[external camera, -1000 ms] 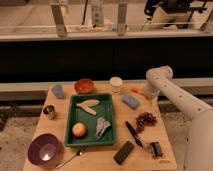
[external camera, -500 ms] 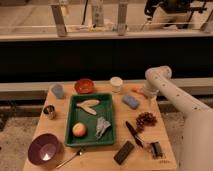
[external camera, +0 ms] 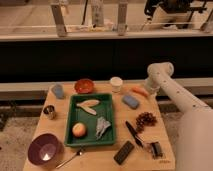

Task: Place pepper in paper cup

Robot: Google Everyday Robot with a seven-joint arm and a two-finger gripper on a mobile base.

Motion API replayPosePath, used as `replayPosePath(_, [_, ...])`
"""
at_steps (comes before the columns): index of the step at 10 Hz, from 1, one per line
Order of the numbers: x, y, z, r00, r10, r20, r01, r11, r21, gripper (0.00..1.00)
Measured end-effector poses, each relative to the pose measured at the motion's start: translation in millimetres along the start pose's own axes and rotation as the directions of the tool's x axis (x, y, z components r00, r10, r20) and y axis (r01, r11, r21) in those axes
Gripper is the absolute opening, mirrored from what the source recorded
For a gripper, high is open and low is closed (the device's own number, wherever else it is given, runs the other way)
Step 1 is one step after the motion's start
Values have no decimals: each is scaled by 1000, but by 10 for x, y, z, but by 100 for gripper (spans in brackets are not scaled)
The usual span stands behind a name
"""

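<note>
The pepper (external camera: 139, 91), slim and orange-red, lies on the wooden table near its far right edge. The paper cup (external camera: 116, 83), white and upright, stands about a hand's width to the pepper's left at the table's far edge. My gripper (external camera: 149, 90) hangs down from the white arm's bent joint (external camera: 160, 71), right beside the pepper's right end and just above the table. The arm hides most of the gripper.
A green tray (external camera: 70, 122) holds a round orange fruit (external camera: 78, 129), pale slices and a grey object. Around it are an orange bowl (external camera: 84, 86), grey-blue cup (external camera: 58, 90), metal cup (external camera: 49, 111), purple bowl (external camera: 45, 150), blue sponge (external camera: 131, 101) and grapes (external camera: 145, 119).
</note>
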Motion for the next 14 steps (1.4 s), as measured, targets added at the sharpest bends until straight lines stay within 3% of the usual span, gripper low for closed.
replayPosePath(3, [82,-172,23,997,71,20,-71,997,31,80])
replayPosePath(7, [224,-234,146,978,202,53,-204,978,44,80])
replayPosePath(10, [196,-290,323,971,235,50,-236,971,25,80])
replayPosePath(14, [134,-334,541,971,237,36,-237,972,-2,80])
